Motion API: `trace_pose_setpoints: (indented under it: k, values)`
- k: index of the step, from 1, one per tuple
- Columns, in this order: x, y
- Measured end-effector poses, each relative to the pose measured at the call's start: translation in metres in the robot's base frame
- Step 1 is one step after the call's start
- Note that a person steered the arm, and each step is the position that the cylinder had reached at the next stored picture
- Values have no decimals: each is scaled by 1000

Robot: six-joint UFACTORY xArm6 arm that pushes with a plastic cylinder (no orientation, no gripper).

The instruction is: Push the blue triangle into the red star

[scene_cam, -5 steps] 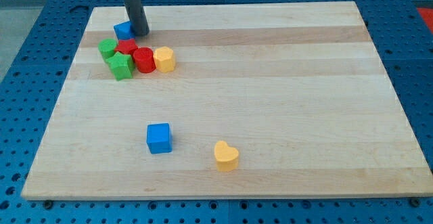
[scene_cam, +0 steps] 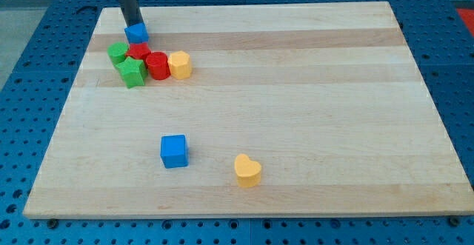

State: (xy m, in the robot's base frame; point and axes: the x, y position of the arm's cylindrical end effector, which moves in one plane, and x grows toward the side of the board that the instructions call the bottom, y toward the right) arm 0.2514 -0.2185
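Observation:
The blue triangle [scene_cam: 137, 32] sits near the board's top left, touching the top of the red star [scene_cam: 138, 51] just below it. My tip [scene_cam: 133, 24] rests at the blue triangle's upper edge, on its side toward the view's top. The red star is wedged in a cluster with a green block [scene_cam: 117, 52] at its left, a green star [scene_cam: 132, 72] below and a red cylinder [scene_cam: 157, 64] at its right.
A yellow block [scene_cam: 180, 64] touches the red cylinder's right side. A blue cube [scene_cam: 174, 151] and a yellow heart [scene_cam: 247, 170] lie near the view's bottom. The wooden board [scene_cam: 296, 112] sits on a blue perforated table.
My tip has moved left and toward the view's top, from the blue triangle's right side to its upper edge. The blocks have barely shifted.

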Motion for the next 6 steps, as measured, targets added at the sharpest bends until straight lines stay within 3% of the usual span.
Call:
trace_pose_setpoints:
  k: [4, 6]
  values:
    - [35, 0]
    - [19, -2]
